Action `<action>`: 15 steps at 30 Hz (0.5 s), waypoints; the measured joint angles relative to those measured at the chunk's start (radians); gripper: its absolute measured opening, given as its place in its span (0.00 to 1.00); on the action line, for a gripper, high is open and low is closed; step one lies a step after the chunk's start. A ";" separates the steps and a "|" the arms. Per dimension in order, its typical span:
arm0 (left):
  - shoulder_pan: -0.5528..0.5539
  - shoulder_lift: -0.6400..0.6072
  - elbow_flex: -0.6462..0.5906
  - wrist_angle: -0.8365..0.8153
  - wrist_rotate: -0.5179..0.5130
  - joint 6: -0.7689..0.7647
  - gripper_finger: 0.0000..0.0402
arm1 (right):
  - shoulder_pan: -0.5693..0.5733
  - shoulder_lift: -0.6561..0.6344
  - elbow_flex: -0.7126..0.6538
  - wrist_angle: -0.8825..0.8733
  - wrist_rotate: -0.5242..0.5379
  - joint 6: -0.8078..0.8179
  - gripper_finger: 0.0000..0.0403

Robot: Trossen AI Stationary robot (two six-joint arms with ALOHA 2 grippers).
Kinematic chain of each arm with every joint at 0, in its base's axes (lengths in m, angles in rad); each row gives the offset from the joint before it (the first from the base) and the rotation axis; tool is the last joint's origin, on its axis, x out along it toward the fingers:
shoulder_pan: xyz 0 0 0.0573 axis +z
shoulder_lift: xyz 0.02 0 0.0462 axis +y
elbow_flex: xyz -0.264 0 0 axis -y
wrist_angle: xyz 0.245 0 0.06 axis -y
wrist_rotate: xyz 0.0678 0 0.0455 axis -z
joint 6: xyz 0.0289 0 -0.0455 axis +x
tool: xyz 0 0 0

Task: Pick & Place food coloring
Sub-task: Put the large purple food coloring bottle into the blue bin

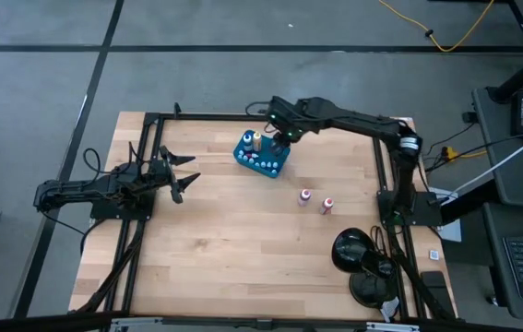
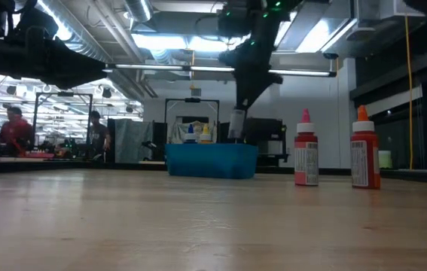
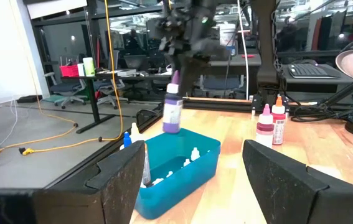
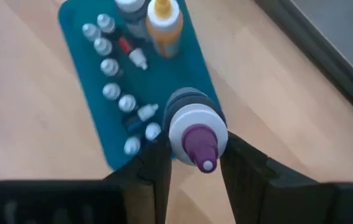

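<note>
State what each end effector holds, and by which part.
Right end effector grips a purple-capped bottle by its cap, over the tray. Left end effector holds nothing.

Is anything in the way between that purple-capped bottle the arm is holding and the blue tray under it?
Nothing visible blocks it. The right gripper holds the purple-capped bottle above the blue tray, with open air between them. Small bottles already fill part of the tray. The left gripper waits apart, open.
</note>
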 joint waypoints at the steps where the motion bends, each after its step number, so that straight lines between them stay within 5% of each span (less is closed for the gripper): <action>1: 0.000 0.000 0.000 0.000 0.000 0.000 0.66 | -0.003 0.023 0.021 -0.002 0.000 -0.009 0.30; 15: 0.000 0.000 0.000 0.000 0.000 0.000 0.66 | -0.016 0.208 0.138 -0.006 -0.019 -0.038 0.30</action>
